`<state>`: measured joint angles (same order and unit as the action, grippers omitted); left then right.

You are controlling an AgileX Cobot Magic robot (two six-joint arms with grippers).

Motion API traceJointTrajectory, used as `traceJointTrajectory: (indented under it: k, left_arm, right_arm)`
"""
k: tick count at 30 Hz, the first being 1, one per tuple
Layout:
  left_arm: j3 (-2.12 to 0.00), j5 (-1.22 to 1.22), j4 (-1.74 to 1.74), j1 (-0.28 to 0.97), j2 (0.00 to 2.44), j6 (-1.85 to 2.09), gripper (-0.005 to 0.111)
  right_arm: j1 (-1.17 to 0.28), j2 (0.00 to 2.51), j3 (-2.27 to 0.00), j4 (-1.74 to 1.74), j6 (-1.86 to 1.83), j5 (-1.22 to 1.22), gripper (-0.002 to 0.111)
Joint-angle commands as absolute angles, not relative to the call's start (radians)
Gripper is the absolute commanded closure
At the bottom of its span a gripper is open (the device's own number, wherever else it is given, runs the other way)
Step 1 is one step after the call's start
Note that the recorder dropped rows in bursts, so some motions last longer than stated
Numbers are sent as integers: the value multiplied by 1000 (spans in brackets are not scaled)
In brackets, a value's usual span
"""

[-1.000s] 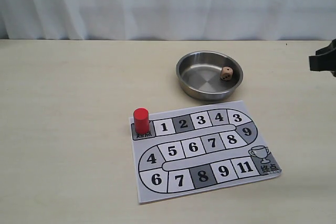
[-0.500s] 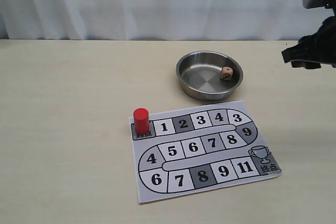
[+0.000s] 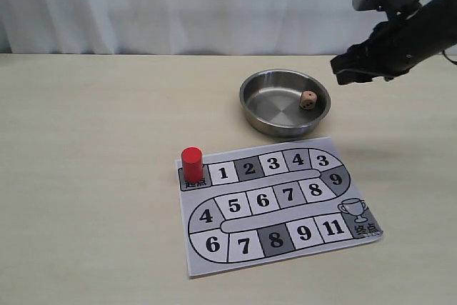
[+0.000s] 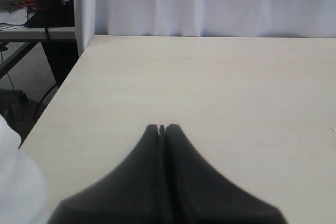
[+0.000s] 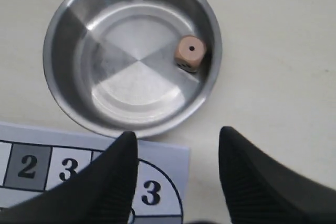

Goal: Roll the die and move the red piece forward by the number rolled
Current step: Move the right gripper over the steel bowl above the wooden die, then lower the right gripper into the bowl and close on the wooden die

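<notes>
Altogether counted one small tan wooden die (image 3: 308,100) (image 5: 189,52), lying inside single round steel bowl (image 3: 285,72) (image 5: 63,35), against its wall, one pip up. Counted one glossy red cylindrical piece (image 3: 191,164), upright on start square at left end of one printed paper track board (image 3: 278,205).

Found right gripper (image 3: 344,75) (image 5: 177,135) hovering by bowl's right rim, jaws half open, empty. Found left gripper (image 4: 163,128) pressed closed, empty, over bare tabletop (image 4: 220,87). Noted broad open table left of board.

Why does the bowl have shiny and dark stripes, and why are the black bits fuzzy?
Right wrist view: the bowl mirrors light in bright and dark wedges; the die is sharp, the open jaws, near the lens, blur. Left wrist view: shut jaws blur likewise. Exterior view: all sharp.
</notes>
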<state>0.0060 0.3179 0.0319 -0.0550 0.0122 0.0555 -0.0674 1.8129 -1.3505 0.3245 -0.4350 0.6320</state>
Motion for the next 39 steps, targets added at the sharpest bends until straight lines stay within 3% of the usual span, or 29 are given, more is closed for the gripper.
traceJointTrajectory:
  k: [1, 9, 19, 22, 27, 39]
  left_arm:
    - [0, 306, 31, -47, 12, 56, 107]
    - [0, 306, 31, -47, 12, 56, 107]
    - [0, 306, 31, -47, 12, 56, 107]
    - [0, 306, 31, -47, 12, 56, 107]
    - [0, 306, 31, -47, 12, 56, 107]
    - [0, 306, 31, -47, 12, 56, 107]
  right_arm:
    - [-134, 1900, -1452, 249, -268, 639, 62]
    - [-223, 2075, -1705, 7, 91, 817, 62]
    - [-223, 2236, -1866, 0, 307, 853, 62]
    - [-223, 2275, -1895, -40, 380, 847, 59]
    - [-223, 2306, -1907, -103, 438, 802, 43]
    - [-223, 2347, -1907, -120, 457, 699, 43]
